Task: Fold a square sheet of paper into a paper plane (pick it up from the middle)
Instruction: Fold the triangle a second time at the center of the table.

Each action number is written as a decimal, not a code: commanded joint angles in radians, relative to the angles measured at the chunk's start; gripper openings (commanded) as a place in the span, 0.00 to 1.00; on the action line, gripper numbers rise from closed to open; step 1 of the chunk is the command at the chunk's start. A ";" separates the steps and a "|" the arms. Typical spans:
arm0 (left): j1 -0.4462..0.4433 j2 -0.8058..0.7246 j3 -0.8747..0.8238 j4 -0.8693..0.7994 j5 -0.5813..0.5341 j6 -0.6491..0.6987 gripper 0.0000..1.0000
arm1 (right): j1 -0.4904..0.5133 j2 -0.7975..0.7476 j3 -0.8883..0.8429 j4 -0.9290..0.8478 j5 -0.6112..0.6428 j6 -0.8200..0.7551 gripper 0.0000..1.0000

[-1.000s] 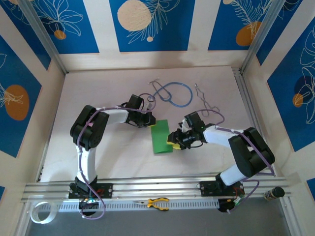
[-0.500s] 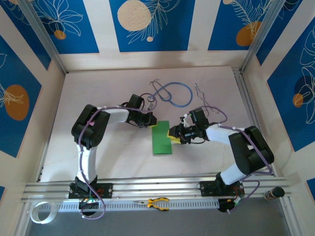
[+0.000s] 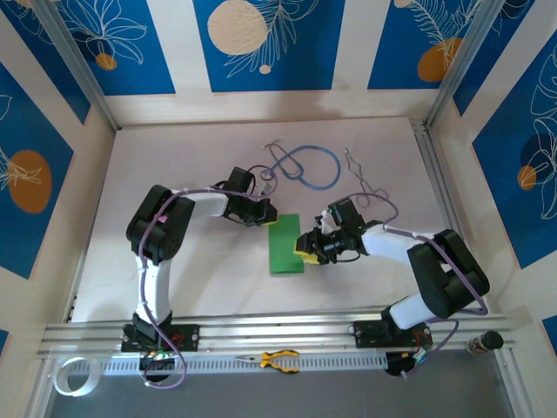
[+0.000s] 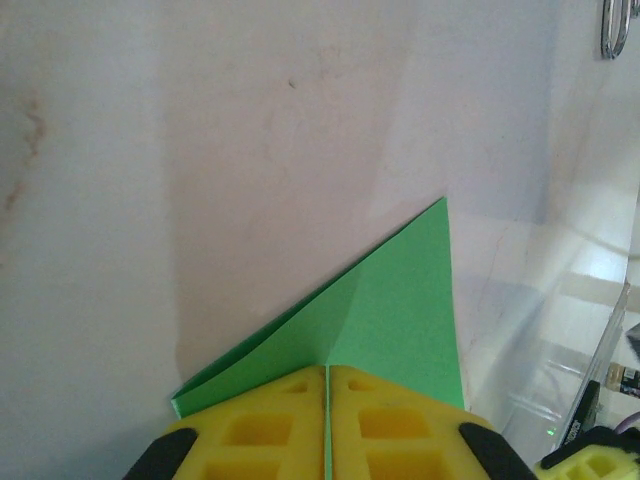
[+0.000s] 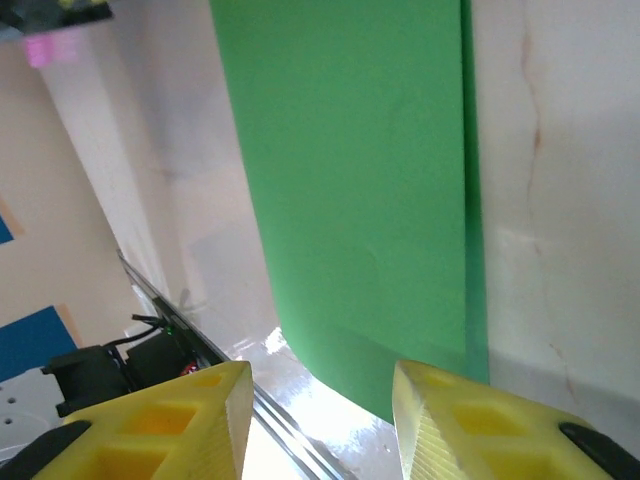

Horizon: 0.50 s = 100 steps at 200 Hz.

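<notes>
Shifts the right tool [image 3: 303, 250] toward the desk's [image 3: 174, 174] near edge, spread apart beside the green paper [image 3: 285, 244] mid-desk; holds its far corner clamped in the left tool [image 3: 267, 219], seemingly anchoring the fold.

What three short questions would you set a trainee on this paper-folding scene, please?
1. True or false: the left gripper is shut on the green paper.
2. The right gripper is: A open; B shut on the paper; C shut and empty.
3. Seen from the arm bases, does the stethoscope lie nearer or farther than the paper?

Key: 1 true; 2 A; 3 farther.
</notes>
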 commanded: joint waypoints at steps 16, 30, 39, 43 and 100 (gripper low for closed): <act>-0.004 0.008 0.000 -0.059 -0.023 0.007 0.11 | 0.027 -0.003 -0.061 -0.025 0.018 0.043 0.43; -0.004 0.010 0.003 -0.063 -0.025 0.010 0.11 | 0.033 -0.006 -0.063 -0.019 0.019 0.048 0.43; -0.004 0.010 0.004 -0.070 -0.027 0.012 0.11 | 0.033 -0.007 -0.062 -0.019 0.018 0.049 0.43; -0.003 0.010 0.004 -0.072 -0.027 0.012 0.11 | 0.035 -0.006 -0.061 -0.018 0.016 0.050 0.44; -0.003 0.005 0.004 -0.069 -0.026 0.010 0.11 | 0.041 0.027 -0.056 0.022 -0.023 0.052 0.44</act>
